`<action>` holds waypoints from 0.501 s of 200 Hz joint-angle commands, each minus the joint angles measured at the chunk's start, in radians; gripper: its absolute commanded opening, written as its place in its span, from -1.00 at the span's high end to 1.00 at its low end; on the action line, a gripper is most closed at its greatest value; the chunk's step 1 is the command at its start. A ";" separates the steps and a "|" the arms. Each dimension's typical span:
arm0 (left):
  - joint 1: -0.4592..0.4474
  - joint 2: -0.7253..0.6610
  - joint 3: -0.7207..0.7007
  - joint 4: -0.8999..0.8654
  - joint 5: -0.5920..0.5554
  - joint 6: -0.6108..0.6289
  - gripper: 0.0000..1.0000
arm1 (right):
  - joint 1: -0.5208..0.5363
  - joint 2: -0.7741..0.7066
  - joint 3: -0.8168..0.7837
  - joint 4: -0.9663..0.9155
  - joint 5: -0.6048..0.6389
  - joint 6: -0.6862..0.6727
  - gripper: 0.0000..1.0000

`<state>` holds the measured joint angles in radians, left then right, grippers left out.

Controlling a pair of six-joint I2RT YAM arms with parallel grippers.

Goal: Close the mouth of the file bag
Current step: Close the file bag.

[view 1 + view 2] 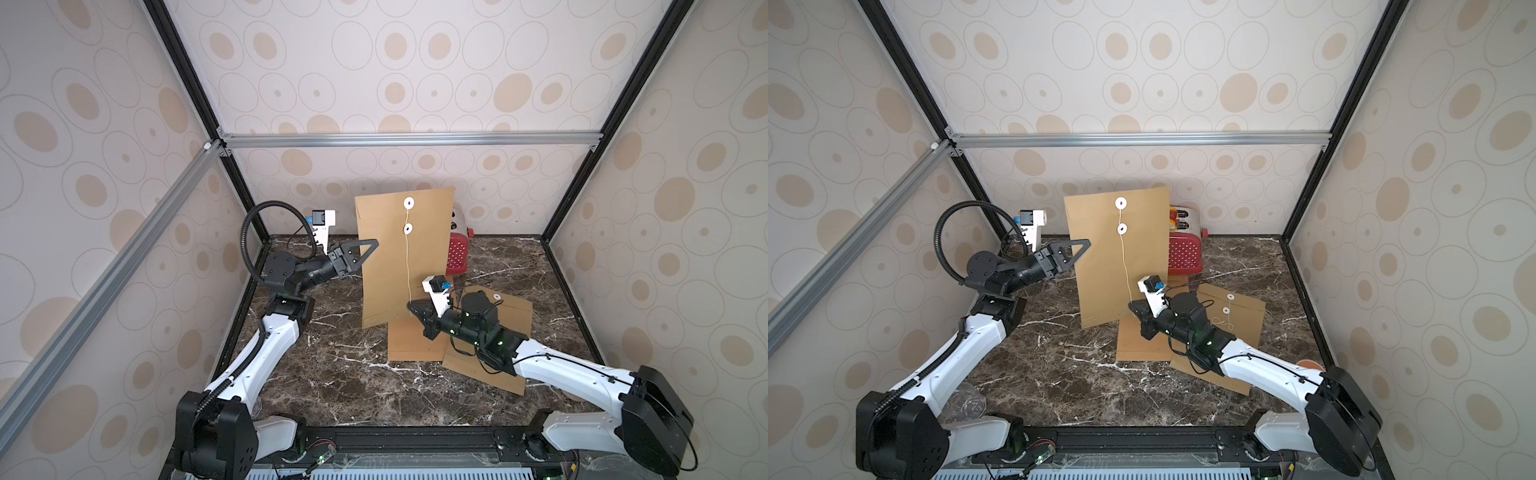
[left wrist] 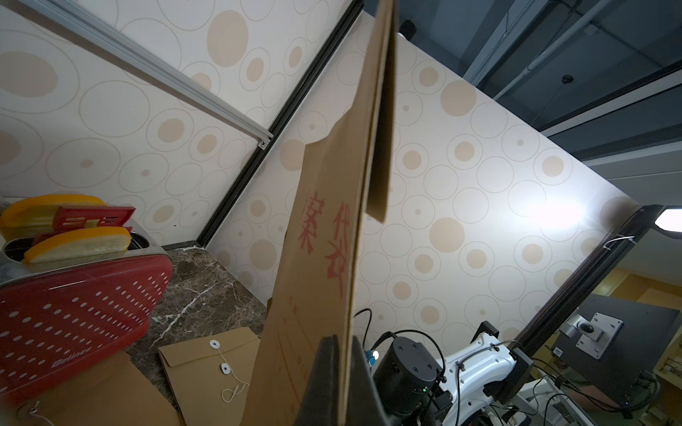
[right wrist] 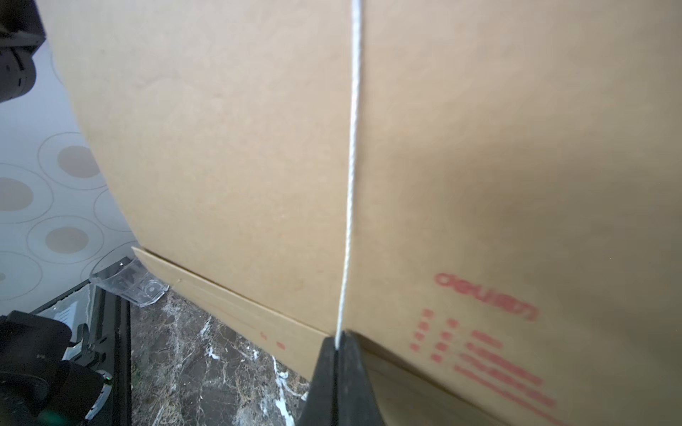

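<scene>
Upright bag (image 1: 399, 257) sits between the arms, left gripper (image 1: 375, 242) clamped on its left edge, right gripper (image 1: 411, 308) pinching the string (image 1: 408, 270) end low by the bag's bottom, string running straight up to the lower button (image 1: 407, 228), so winding probably falls to the right arm.

Cream walls (image 1: 415, 62) patterned with beige ovals, aluminium crossbar (image 1: 407, 139), black corner posts (image 1: 187, 70), dark marble tabletop (image 1: 353, 386)
</scene>
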<state>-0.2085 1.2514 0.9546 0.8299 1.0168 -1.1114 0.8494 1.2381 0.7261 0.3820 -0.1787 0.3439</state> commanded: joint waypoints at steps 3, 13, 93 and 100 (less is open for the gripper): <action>0.003 -0.013 0.049 0.067 0.020 -0.025 1.00 | -0.072 -0.061 0.023 -0.103 -0.014 0.015 1.00; 0.002 -0.012 0.050 0.067 0.020 -0.027 1.00 | -0.103 -0.080 0.028 -0.133 -0.025 0.011 1.00; 0.002 -0.034 0.065 -0.059 0.032 0.061 1.00 | -0.267 -0.129 0.227 -0.470 -0.089 -0.128 1.00; 0.001 -0.035 0.065 -0.056 0.032 0.059 1.00 | -0.290 -0.124 0.247 -0.492 -0.109 -0.130 1.00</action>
<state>-0.2085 1.2430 0.9726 0.7689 1.0302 -1.0809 0.6201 1.1290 0.9047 0.0166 -0.2340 0.2554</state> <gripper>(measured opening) 0.052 0.043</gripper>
